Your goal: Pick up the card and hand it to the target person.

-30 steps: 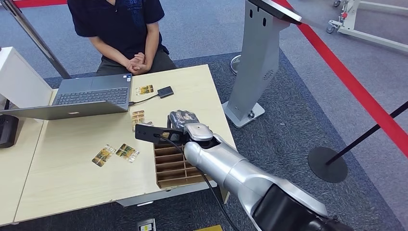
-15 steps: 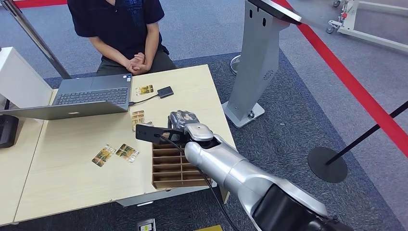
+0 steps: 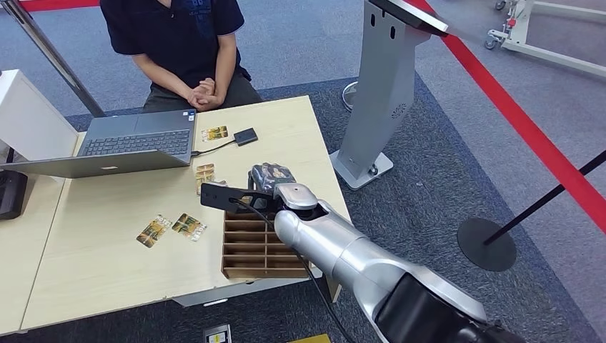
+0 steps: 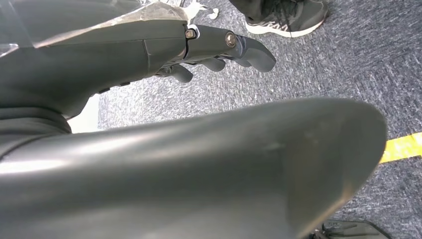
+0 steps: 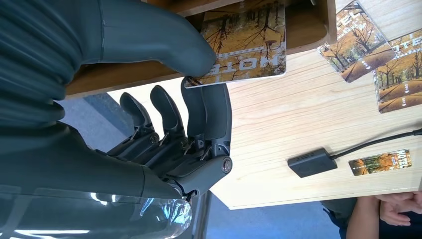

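Laptop: an open grey laptop (image 3: 128, 143) sits at the table's far left, in front of a seated person (image 3: 187, 43) whose hands are clasped.
Table: a light wooden table (image 3: 93, 264) carries everything named here.
Loose cards: two cards with autumn tree pictures (image 3: 170, 229) lie flat on the table, left of the wooden organiser; more lie near the laptop.
Card reader: a small black box (image 3: 245, 136) on a cable rests beyond the laptop's right edge.
Organiser: a slotted wooden tray (image 3: 254, 250) sits at the table's near right edge.
Card: the card (image 5: 249, 45) printed "HOTEL" sticks out of an organiser slot.
Right hand: the right hand (image 5: 194, 94) pinches the card, thumb on one face, fingers (image 5: 214, 107) under it.
Left hand: the left hand (image 4: 214, 50) hangs over carpet, fingers loosely curled, holding nothing.
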{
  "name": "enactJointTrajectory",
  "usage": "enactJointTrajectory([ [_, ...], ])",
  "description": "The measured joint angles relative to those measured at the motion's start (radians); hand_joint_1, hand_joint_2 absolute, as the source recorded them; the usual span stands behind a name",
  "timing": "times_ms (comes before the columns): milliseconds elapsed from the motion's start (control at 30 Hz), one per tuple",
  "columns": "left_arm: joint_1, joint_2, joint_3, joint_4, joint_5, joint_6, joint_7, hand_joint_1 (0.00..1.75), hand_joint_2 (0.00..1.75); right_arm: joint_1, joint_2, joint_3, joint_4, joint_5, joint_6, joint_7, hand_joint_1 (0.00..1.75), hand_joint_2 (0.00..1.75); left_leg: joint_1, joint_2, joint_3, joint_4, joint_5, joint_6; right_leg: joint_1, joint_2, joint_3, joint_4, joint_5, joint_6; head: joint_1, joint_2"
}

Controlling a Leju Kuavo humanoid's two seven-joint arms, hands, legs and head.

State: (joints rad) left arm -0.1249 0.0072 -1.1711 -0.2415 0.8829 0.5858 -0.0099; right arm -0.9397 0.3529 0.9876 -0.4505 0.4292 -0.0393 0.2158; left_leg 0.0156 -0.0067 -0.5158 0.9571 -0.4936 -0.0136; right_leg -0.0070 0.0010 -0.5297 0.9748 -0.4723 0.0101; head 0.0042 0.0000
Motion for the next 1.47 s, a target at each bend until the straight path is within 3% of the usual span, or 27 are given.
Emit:
enactJointTrajectory([
  [367,0.0,0.0,0.0,0.0,0.0,0.0,0.0,0.0,0.0,-0.002,0.002,0.001,-0.001,-0.035,-0.037,-0.023,1.55,1.75,0.0,0.0,0.0,0.0,0.0,0.0,0.0,0.0,0.0,0.0,0.0,0.0,0.0,0.0],
  [567,0.0,0.0,0.0,0.0,0.0,0.001,0.0,0.0,0.0,-0.008,0.003,0.0,-0.003,-0.037,-0.054,-0.036,1.75,1.75,0.0,0.0,0.0,0.0,0.0,0.0,0.0,0.0,0.0,0.0,0.0,0.0,0.0,0.0],
  [1033,0.0,0.0,0.0,0.0,0.005,0.001,-0.004,0.0,0.0,-0.026,0.0,-0.034,-0.039,-0.059,-0.082,-0.102,1.72,1.75,0.0,0.0,0.0,0.0,0.0,0.0,0.0,0.0,0.0,0.0,0.0,0.0,0.0,0.0],
  [1233,0.002,0.0,0.0,0.0,0.02,0.005,-0.004,0.0,0.0,-0.032,-0.028,-0.088,-0.142,-0.104,-0.068,-0.104,1.73,1.75,0.0,0.0,0.0,0.0,0.0,0.0,0.0,0.0,0.0,0.0,0.0,0.0,0.0,0.0],
  [1467,0.003,0.001,0.002,0.0,0.028,0.007,-0.005,0.0,0.0,-0.033,-0.088,-0.155,-0.294,-0.132,-0.074,-0.05,1.69,1.75,0.0,0.0,0.0,0.0,0.0,0.0,0.0,0.0,0.0,0.0,0.0,0.0,0.0,0.0],
])
